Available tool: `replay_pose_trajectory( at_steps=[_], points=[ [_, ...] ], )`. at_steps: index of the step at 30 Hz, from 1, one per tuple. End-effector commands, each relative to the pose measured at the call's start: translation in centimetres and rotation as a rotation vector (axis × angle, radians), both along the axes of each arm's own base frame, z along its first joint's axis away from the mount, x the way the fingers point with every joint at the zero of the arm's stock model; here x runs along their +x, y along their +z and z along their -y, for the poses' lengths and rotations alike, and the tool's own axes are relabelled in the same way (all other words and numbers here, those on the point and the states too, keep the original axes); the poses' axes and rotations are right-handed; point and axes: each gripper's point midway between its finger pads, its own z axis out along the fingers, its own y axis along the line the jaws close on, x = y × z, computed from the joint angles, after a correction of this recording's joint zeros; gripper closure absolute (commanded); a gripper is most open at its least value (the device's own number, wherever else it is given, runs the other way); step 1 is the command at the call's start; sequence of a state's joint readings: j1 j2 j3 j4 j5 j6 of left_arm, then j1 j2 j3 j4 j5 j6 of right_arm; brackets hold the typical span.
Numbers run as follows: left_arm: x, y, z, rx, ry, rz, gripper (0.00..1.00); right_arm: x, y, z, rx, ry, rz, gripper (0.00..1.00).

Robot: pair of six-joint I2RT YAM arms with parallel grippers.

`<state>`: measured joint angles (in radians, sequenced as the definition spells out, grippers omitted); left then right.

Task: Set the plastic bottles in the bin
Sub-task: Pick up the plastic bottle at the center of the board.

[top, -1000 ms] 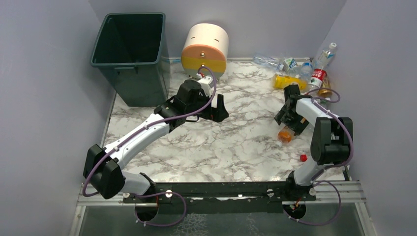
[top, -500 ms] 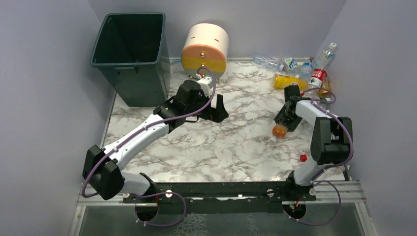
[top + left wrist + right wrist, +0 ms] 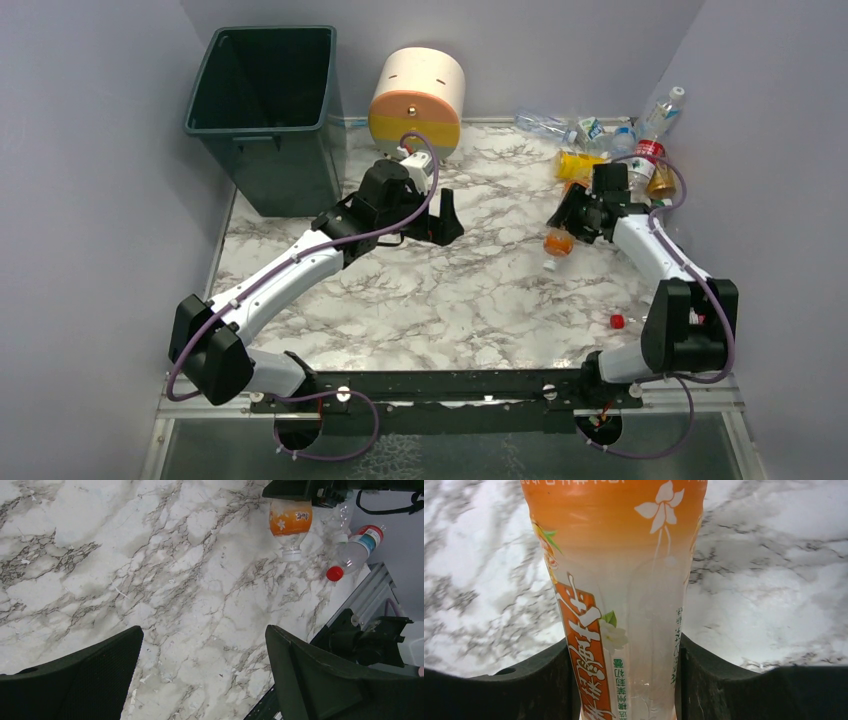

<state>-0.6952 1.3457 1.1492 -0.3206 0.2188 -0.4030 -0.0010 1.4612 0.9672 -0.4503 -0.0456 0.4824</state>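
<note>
Orange bottle (image 3: pixel 558 243) has been clamped by the right gripper (image 3: pixel 574 226) and carried towards 10 o'clock, nearer the bin (image 3: pixel 290 170); the left gripper (image 3: pixel 202 672) is held open.

White marble-patterned tabletop (image 3: pixel 480 300), plain lilac-grey walls (image 3: pixel 90 200) on three sides, soft even light
</note>
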Motion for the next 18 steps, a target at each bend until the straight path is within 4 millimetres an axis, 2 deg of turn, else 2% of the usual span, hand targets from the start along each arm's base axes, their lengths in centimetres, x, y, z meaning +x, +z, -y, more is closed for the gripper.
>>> replay_pose_trajectory(
  at_steps=[1, 12, 18],
  points=[
    [1.0, 1.9, 0.6, -0.031, 0.028, 0.029, 0.01, 0.7, 3.6, -4.1, 0.110, 0.190, 0.147, 0.57],
    [1.7, 2.6, 1.4, -0.079, 0.053, 0.016, 0.01, -1.8, 7.9, -14.2, 0.211, 0.463, 0.264, 0.56],
    [1.9, 3.0, 1.5, -0.097, 0.069, 0.019, 0.01, -3.7, 9.7, -19.1, 0.257, 0.604, 0.311, 0.56]
  ],
)
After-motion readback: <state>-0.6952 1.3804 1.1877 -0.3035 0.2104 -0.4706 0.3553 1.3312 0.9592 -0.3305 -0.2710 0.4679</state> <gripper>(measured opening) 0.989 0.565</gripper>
